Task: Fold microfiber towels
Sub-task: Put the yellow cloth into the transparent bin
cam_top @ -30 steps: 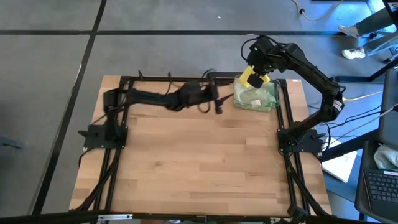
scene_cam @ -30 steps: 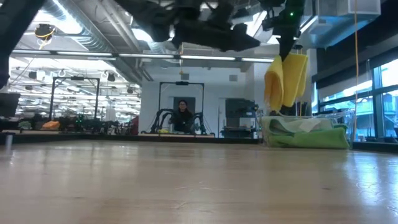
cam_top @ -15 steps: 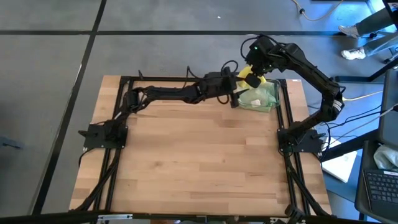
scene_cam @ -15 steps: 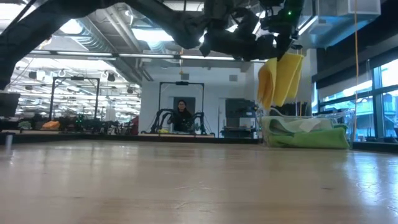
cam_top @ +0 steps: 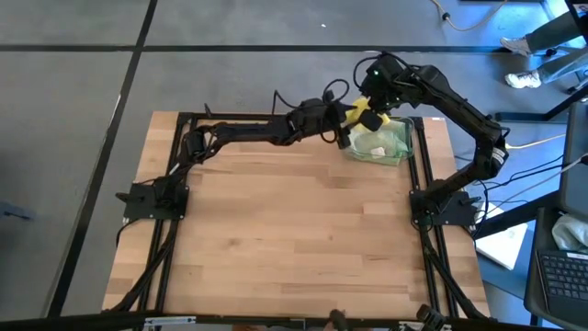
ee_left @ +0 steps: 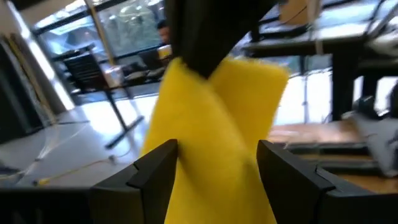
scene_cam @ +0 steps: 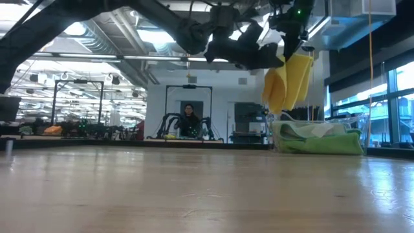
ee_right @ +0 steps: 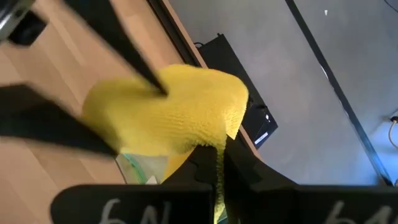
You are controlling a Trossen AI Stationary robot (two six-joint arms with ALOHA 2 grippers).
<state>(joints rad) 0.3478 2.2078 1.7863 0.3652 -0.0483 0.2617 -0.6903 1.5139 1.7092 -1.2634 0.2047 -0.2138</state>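
Hanging above the clear bin (cam_top: 378, 145) at the worktop's (cam_top: 285, 239) far right, the yellow towel (scene_cam: 288, 81) is pinched by the right gripper (ee_right: 214, 163); the left gripper's (ee_left: 217, 163) fingers straddle it, spread.

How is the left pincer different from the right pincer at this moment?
The right pincer is shut on the yellow towel, holding it hanging above the clear bin. The left pincer is open, its fingers either side of the towel, not gripping it. Both are raised near the bin.
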